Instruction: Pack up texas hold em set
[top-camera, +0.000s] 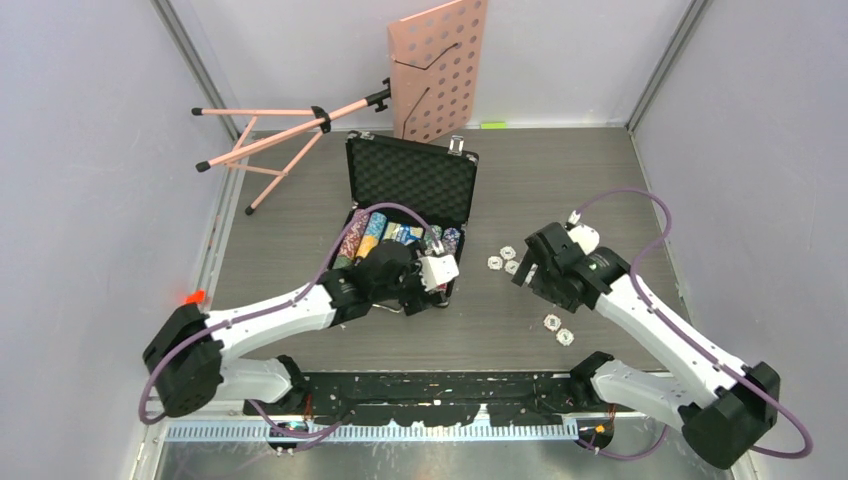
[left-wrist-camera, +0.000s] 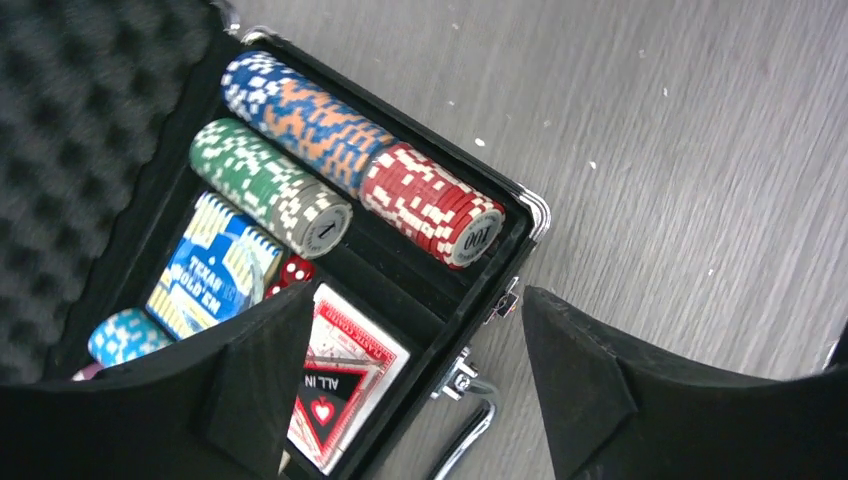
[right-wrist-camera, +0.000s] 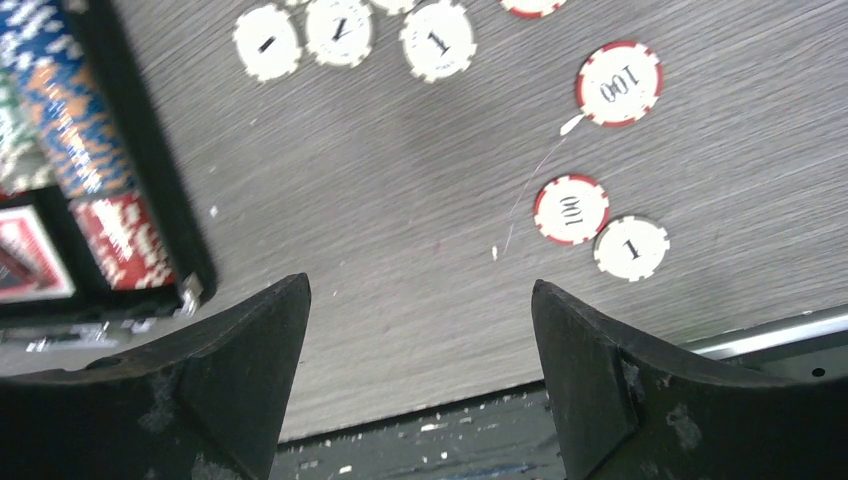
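Observation:
The black case (top-camera: 411, 176) stands open at mid table with its foam lid up. In the left wrist view its tray (left-wrist-camera: 528, 206) holds a blue and orange chip row (left-wrist-camera: 300, 110), a green and white row (left-wrist-camera: 265, 185), a red row (left-wrist-camera: 430, 205), a blue card deck (left-wrist-camera: 215, 270), a red deck (left-wrist-camera: 345, 375) and red dice (left-wrist-camera: 293, 272). My left gripper (top-camera: 428, 277) (left-wrist-camera: 415, 300) is open and empty over the case's front right corner, above the handle (left-wrist-camera: 480, 425). My right gripper (top-camera: 524, 272) (right-wrist-camera: 420, 290) is open and empty over bare table, near loose chips (top-camera: 503, 260) (right-wrist-camera: 437, 40).
More loose white and red chips lie near the front right (top-camera: 558, 329) (right-wrist-camera: 571, 209). A pink perforated music stand (top-camera: 440, 70) with its tripod (top-camera: 270, 135) lies behind the case. The table's front edge (right-wrist-camera: 400, 420) is some way from my right gripper.

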